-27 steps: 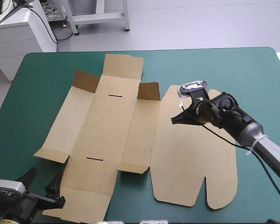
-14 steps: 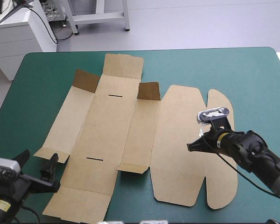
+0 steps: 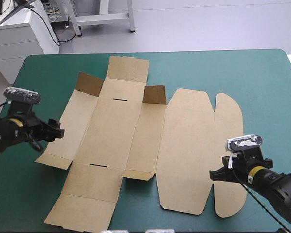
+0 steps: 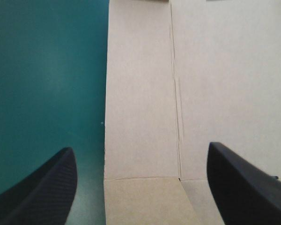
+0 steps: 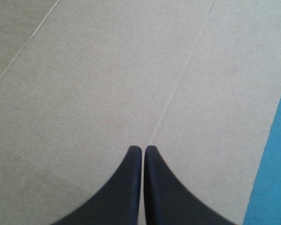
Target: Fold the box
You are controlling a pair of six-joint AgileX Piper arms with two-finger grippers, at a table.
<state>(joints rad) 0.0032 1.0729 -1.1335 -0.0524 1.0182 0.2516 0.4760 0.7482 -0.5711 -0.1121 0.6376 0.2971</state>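
Lying spread on the teal-green cover (image 3: 262, 77) — the box (image 3: 111, 131)

Beyond the far edge of my table (image 3: 266, 73), under its teal-green cover, the floor (image 3: 208, 24) lies pale grey, smooth and evenly lit; at the far left stands a white cabinet (image 3: 14, 41), with a black cable (image 3: 49, 25) hanging down its side; beside it rise the white legs and crossbar of a metal frame (image 3: 104, 16); more pale floor shows past the table's right edge.

box (image 4: 140, 93) — runs off both wrist views | right gripper (image 3: 212, 175) — covers part of it
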